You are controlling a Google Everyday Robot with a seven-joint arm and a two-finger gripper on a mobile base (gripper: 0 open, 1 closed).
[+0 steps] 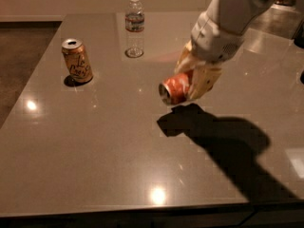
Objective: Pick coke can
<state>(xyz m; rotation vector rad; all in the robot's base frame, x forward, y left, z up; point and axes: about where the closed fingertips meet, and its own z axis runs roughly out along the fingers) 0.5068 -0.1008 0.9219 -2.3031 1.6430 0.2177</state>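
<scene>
The coke can (pixel 175 90), red-orange with a silver end, lies on its side between my gripper's fingers, its silver end facing left. My gripper (pixel 192 80) is shut on it and holds it in the air above the table (pixel 95 151); the shadow lies on the table below and to the right. The white arm comes in from the upper right. One cream finger (pixel 203 82) shows in front of the can, the other behind it.
A yellow-gold can with dark cursive lettering (pixel 77 61) stands upright at the left of the table. A clear water bottle (pixel 135 26) stands at the back centre. The table's front edge runs along the bottom of the view.
</scene>
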